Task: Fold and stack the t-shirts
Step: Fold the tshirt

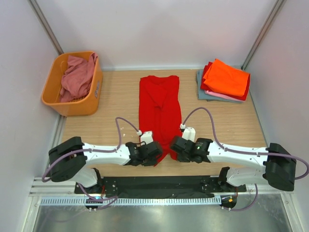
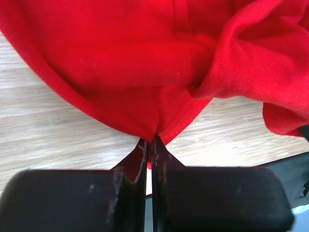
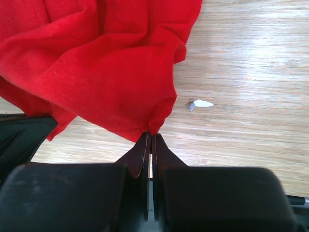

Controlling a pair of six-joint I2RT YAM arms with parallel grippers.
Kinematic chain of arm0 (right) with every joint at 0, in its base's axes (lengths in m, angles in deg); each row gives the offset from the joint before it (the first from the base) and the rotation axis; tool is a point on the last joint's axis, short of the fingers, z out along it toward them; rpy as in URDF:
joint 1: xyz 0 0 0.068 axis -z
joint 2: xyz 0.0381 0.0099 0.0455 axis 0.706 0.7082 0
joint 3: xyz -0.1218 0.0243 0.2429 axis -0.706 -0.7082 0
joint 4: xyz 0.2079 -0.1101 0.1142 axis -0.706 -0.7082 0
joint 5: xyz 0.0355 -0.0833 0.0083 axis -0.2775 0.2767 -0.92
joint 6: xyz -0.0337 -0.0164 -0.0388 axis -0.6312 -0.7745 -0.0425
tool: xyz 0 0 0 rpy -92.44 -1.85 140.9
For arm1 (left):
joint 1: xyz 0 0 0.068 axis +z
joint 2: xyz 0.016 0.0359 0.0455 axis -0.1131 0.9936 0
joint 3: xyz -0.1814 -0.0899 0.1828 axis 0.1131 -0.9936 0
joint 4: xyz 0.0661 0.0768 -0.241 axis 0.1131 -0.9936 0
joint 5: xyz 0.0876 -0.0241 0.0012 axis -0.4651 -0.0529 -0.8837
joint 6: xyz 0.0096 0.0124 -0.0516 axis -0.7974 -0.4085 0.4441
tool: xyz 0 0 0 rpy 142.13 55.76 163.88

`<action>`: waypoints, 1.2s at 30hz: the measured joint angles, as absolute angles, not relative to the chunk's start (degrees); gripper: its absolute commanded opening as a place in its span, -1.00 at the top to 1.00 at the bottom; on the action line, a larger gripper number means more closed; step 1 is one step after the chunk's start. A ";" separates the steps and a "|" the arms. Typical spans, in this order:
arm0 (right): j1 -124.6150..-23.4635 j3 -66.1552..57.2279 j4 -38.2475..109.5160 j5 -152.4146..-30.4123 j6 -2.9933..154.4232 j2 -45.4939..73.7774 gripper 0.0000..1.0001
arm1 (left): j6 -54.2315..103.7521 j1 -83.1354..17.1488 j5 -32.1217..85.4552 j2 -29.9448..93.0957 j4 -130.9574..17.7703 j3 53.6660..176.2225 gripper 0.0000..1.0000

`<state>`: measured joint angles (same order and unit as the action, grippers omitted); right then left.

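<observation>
The large bright red soft t-shirt [image 1: 159, 99] lies as a long narrow strip on the pale wooden surface [image 1: 111, 104], running straight ahead from your two grippers, its near hem bunched between them. Your left gripper [image 2: 150, 141] is pinching one corner of that hem and your right gripper [image 3: 150, 136] the other, each pressed together on a thin fold. Holding both corners probably lets you carry the hem forward evenly for the next fold. Far ahead and right of the right gripper sits the stack of folded shirts [image 1: 224, 79], orange on top, the likely destination. Far ahead-left of the left gripper, an orange plastic basket [image 1: 72, 107] holds a crumpled dusty rose shirt [image 1: 77, 75].
</observation>
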<state>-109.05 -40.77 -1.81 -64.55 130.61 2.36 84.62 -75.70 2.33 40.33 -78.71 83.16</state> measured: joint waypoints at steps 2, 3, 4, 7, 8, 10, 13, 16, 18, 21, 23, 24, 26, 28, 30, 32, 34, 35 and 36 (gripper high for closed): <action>-109.05 -40.77 -2.47 -64.35 130.74 1.81 0.98 | 84.62 -75.83 2.29 40.18 -79.06 83.20 1.00; -109.05 -40.77 -2.86 -64.27 130.85 1.40 0.97 | 84.60 -75.92 2.31 40.05 -79.87 83.33 1.00; -109.07 -40.77 -3.19 -64.18 131.03 0.87 0.97 | 84.55 -76.10 2.33 39.63 -81.02 83.42 1.00; -109.10 -40.77 -4.17 -64.20 131.73 -1.31 0.97 | 84.36 -76.64 2.46 37.12 -85.77 83.42 1.00; -109.10 -40.77 -4.46 -64.27 131.99 -2.14 0.98 | 84.29 -76.77 2.57 35.67 -87.62 83.42 1.00; -109.29 -40.77 -4.63 -64.70 132.32 -3.30 0.97 | 84.25 -76.99 2.57 32.35 -90.68 83.46 1.00; -110.47 -40.92 -3.63 -66.78 133.39 -3.72 0.98 | 84.29 -77.21 2.66 27.37 -94.29 83.53 1.00; -113.03 -41.42 -2.88 -67.65 135.09 -3.70 0.97 | 84.38 -77.47 2.79 24.00 -97.22 83.79 1.00; -115.08 -41.42 -3.01 -67.57 136.60 -3.78 0.98 | 84.51 -77.65 2.79 21.79 -99.12 83.79 1.00; -117.27 -41.05 -4.44 -66.84 138.31 -4.40 0.98 | 84.53 -77.76 2.77 18.84 -102.12 83.90 1.00; -117.69 -39.85 -6.64 -65.86 138.98 -4.92 0.98 | 84.51 -77.76 2.48 17.16 -104.35 84.38 1.00; -117.69 -38.69 -7.89 -64.99 139.27 -5.23 0.97 | 84.34 -77.76 2.09 16.37 -105.79 85.01 1.00; -117.69 -36.48 -9.94 -63.50 139.36 -5.53 0.97 | 83.68 -77.78 0.78 15.15 -108.48 86.89 1.00; -117.66 -34.08 -11.58 -61.55 139.31 -5.55 0.98 | 82.89 -77.74 -0.71 14.47 -110.49 89.17 1.00; -117.53 -31.41 -13.20 -59.87 139.14 -5.42 0.97 | 81.54 -77.28 -2.09 14.41 -112.15 91.99 1.00; -116.68 -29.23 -14.03 -58.71 138.48 -5.07 0.98 | 79.68 -75.81 -2.61 14.65 -112.91 94.26 1.00; -114.80 -27.61 -14.27 -58.17 137.10 -4.18 0.98 | 77.71 -73.74 -2.65 15.33 -113.15 95.83 1.00; -113.49 -27.06 -14.23 -58.06 136.34 -3.59 0.98 | 76.49 -72.25 -2.59 15.96 -113.22 96.49 1.00; -112.07 -26.67 -14.12 -58.04 135.29 -2.97 0.97 | 74.96 -70.31 -2.44 16.77 -113.18 97.14 1.00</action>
